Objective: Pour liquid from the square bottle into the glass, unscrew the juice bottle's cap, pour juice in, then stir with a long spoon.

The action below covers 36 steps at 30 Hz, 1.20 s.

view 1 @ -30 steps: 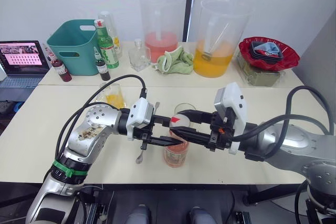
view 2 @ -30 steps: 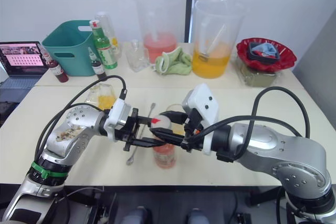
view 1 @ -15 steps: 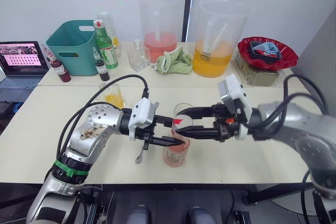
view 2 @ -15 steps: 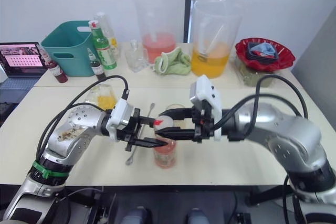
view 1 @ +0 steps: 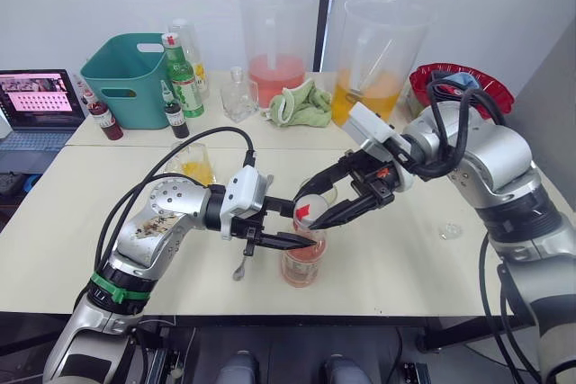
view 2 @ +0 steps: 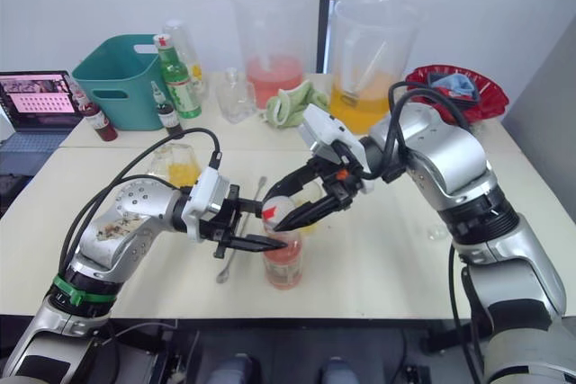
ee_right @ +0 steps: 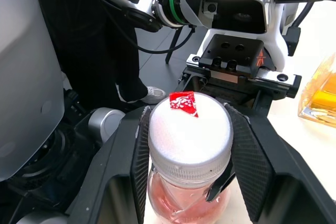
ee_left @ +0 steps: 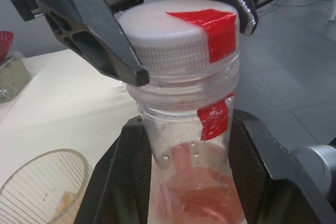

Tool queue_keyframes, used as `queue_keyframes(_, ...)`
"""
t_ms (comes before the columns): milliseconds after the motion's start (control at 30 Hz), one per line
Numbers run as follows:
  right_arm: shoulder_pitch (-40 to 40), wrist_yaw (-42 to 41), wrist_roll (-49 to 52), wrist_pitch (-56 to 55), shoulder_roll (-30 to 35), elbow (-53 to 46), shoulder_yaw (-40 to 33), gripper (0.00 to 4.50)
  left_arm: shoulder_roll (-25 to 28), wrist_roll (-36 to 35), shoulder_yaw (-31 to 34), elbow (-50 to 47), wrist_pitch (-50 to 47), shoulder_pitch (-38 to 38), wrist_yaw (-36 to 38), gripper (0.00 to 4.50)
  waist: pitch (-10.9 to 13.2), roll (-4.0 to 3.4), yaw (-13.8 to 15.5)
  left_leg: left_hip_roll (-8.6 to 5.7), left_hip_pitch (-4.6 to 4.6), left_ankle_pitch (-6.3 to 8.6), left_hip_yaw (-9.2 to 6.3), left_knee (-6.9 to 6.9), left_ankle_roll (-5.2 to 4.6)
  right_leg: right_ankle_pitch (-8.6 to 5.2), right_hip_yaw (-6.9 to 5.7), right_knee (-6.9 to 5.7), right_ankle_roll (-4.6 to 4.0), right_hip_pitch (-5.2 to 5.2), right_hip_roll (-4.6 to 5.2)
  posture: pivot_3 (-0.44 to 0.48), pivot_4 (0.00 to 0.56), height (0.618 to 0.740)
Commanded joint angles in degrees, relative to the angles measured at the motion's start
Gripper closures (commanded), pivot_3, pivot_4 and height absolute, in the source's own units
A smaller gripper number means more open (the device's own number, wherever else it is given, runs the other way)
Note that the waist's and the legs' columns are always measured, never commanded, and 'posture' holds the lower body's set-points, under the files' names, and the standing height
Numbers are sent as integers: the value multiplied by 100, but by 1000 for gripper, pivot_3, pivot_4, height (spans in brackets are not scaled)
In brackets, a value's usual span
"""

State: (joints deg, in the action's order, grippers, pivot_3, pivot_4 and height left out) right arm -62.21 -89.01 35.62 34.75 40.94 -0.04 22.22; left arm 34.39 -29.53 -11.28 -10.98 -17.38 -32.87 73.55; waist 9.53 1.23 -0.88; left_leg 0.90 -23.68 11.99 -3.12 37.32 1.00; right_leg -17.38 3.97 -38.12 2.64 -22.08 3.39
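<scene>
Juice bottle [view 1: 301,263]: upright, lower centre of the head view, near the table's front edge; left gripper [view 1: 290,238] clamped on its neck. Cap [ee_right: 189,131]: white with red tape, on the bottle, right gripper [view 1: 317,210] fingers closed around it. Glass [view 1: 322,192]: just behind the bottle.

Pale table [view 1: 405,263] (two tops abutted) with juice bottle [view 1: 301,263], long spoon [view 1: 243,263], square bottle [view 1: 194,166].
</scene>
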Motion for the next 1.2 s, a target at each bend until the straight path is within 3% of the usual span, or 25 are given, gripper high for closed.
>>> queue_keyframes(33,-207,-181,-255,-77,-70,100,-96,2837,99,247,-86,65,26,124,25,2549,0,0,-2,1,1,0,0,0,0,0,-1,-1,0,0,0,0,150,740)
queue_keyframes(667,-195,237,411,342,-244,-539,-1109,2837,245,373,-186,123,230,504,232,2549,2,-1,1,-1,-7,0,0,0,0,0,1,-6,-1,-10,2,0,150,740)
queue_keyframes(1200,-177,31,431,384,-348,-425,-1236,2837,243,358,-280,149,146,353,286,2549,-4,-1,-6,-1,25,1,2,-10,0,0,-1,2,0,18,3,0,150,740)
